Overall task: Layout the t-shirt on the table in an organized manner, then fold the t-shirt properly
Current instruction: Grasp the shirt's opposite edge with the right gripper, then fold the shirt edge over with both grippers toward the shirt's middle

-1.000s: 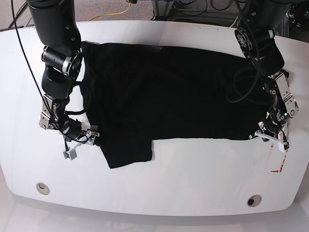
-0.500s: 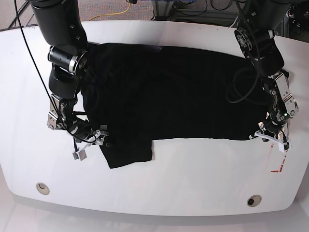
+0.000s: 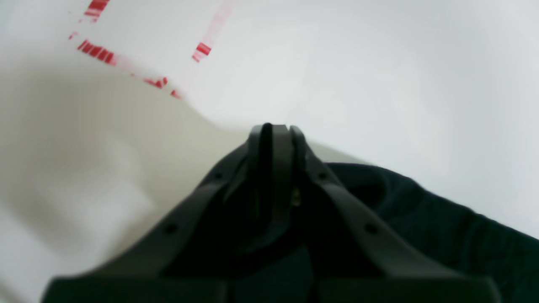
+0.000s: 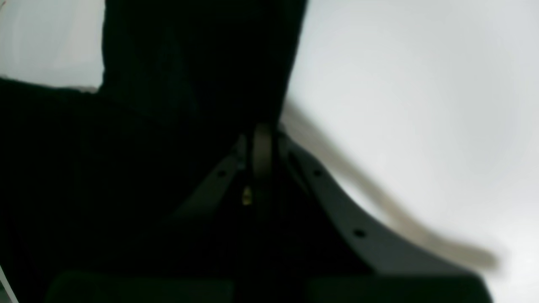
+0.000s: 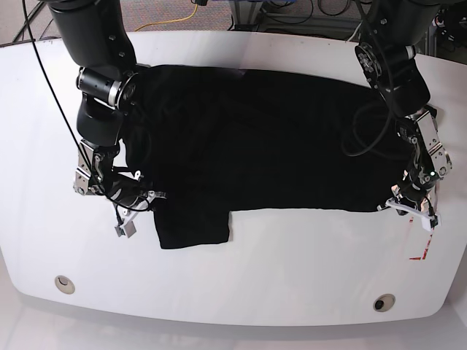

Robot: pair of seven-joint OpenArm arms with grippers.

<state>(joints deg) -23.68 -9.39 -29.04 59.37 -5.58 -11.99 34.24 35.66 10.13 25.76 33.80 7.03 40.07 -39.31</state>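
Right gripper (image 5: 153, 198): jaws pinched together on the sleeve edge of the t-shirt (image 5: 263, 146)
Left gripper (image 5: 400, 202): clamped tight on the shirt's bottom corner, right by the red mark (image 5: 422, 255)
T-shirt: spread flat across the table (image 5: 292, 262), one sleeve sticking out toward the front edge

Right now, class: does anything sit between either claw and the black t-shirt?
Nothing visible does. The right claw is shut at the t-shirt sleeve's edge; the left claw is shut at its opposite corner.
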